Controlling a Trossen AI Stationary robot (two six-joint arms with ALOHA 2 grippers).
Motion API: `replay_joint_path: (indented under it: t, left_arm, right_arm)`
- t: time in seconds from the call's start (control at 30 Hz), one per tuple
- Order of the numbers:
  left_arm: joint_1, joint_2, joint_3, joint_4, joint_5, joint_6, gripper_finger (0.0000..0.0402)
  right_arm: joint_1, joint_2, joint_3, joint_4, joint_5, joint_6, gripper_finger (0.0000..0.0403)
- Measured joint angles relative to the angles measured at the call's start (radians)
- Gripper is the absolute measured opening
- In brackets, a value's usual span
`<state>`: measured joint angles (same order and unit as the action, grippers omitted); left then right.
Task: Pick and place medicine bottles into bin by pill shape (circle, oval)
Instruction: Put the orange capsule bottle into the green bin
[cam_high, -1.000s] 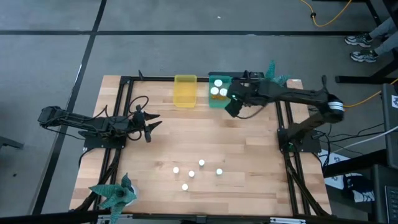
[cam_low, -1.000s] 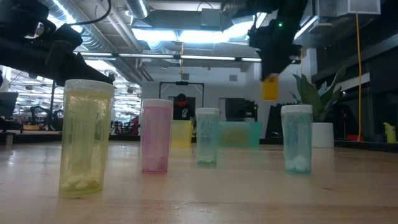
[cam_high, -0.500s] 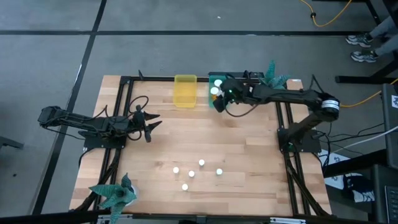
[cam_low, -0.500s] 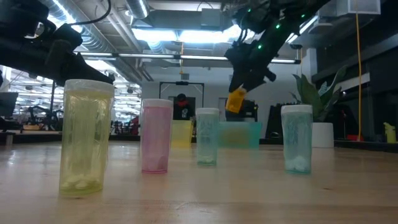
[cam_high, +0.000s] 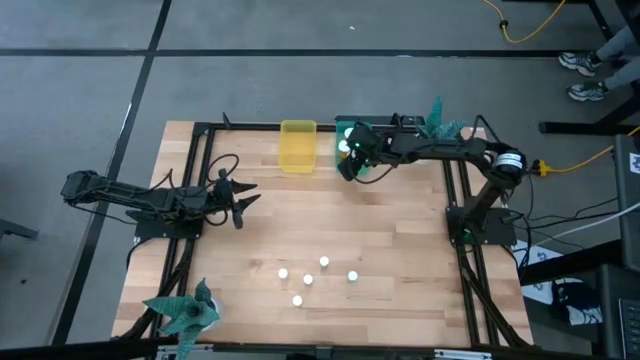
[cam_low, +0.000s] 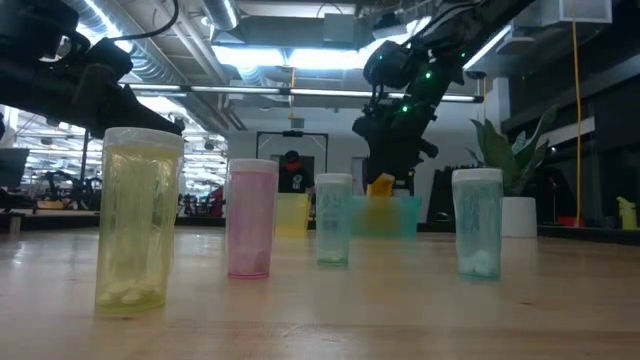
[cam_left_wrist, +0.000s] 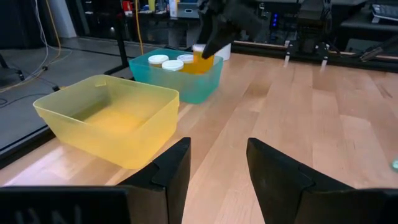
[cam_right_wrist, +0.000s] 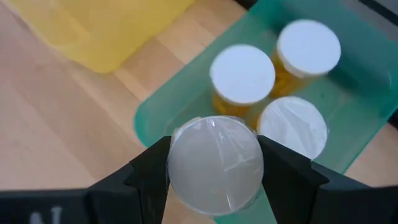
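Right end effector (cam_right_wrist: 214, 163) clamps a white-capped bottle (cam_right_wrist: 216, 163) over the teal bin (cam_right_wrist: 367, 134).

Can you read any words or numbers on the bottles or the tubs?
None can be read. The bottles show no labels, only plain white caps. The yellow tub and teal tub are bare too. Things in the room behind are too blurred to read.
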<state>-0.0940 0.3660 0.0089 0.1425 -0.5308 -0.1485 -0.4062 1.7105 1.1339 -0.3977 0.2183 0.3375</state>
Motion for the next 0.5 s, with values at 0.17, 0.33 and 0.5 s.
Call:
replay_joint_path:
  t: [0.17,0.33,0.5]
  left_arm:
    - [0.000,0.000,0.000,0.000,0.000,0.000,0.0150]
    - [0.000,0.000,0.000,0.000,0.000,0.000,0.0150]
    - [0.000,0.000,0.000,0.000,0.000,-0.001,0.0150]
  right_arm:
    - [-0.007,0.024,0.000,-0.007,0.024,0.024,0.0214]
    - [-0.013,0.038,0.000,-0.043,0.024,0.039,0.0214]
    - [-0.013,0.066,0.000,-0.065,0.045,0.050,0.0214]
